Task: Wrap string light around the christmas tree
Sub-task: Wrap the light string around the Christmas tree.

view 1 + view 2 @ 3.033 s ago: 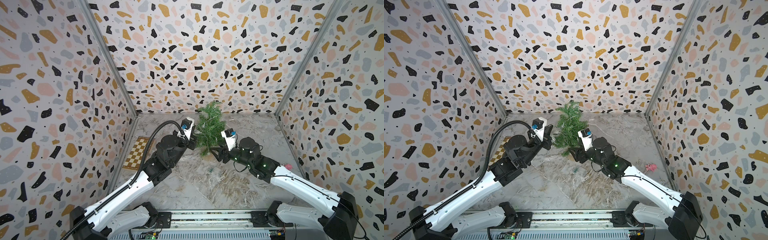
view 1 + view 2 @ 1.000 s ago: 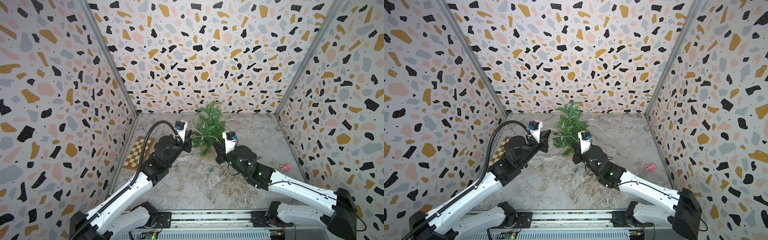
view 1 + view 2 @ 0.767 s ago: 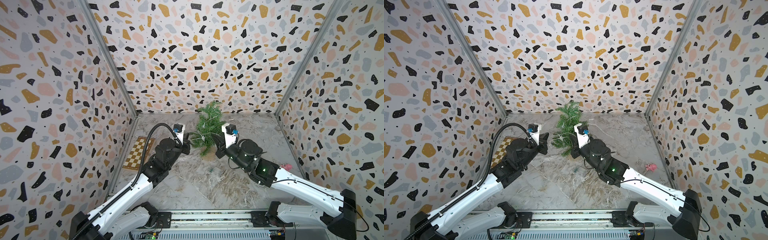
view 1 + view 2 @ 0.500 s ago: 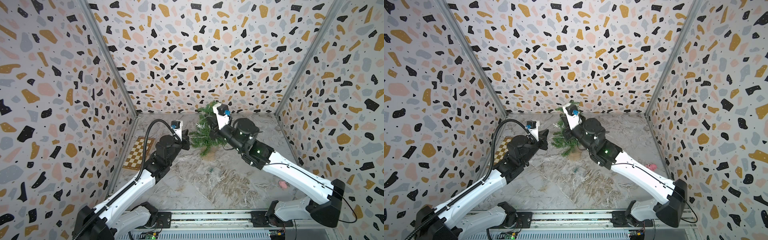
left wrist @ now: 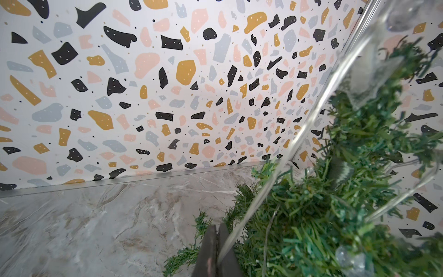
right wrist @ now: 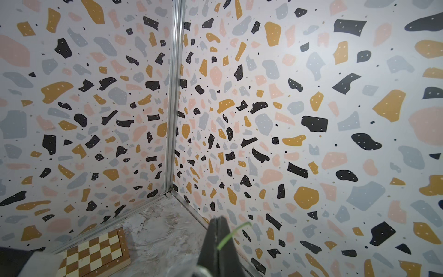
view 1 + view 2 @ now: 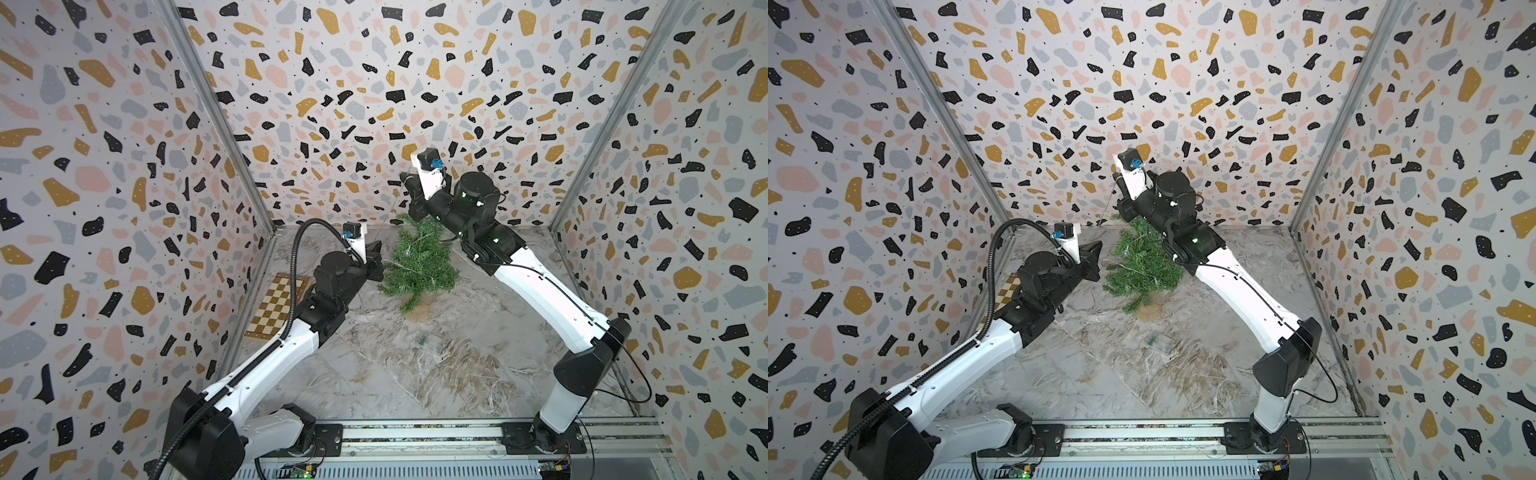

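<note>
Left gripper [image 5: 217, 231] beside the christmas tree [image 7: 419, 266] and right gripper [image 7: 406, 183] above both pinch the string light [image 5: 288, 153]; chessboard [image 6: 96, 251] lettering unreadable.

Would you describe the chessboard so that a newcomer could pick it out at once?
Find the marble floor, then the foot of the wall on the robot's left. Beside the left arm lies the chessboard, flat on the floor. Only it has tan and cream squares; the christmas tree is green and bushy.

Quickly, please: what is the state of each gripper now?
Left gripper: closed on the string light.
Right gripper: closed, apparently on the string light too, raised above the tree.
</note>
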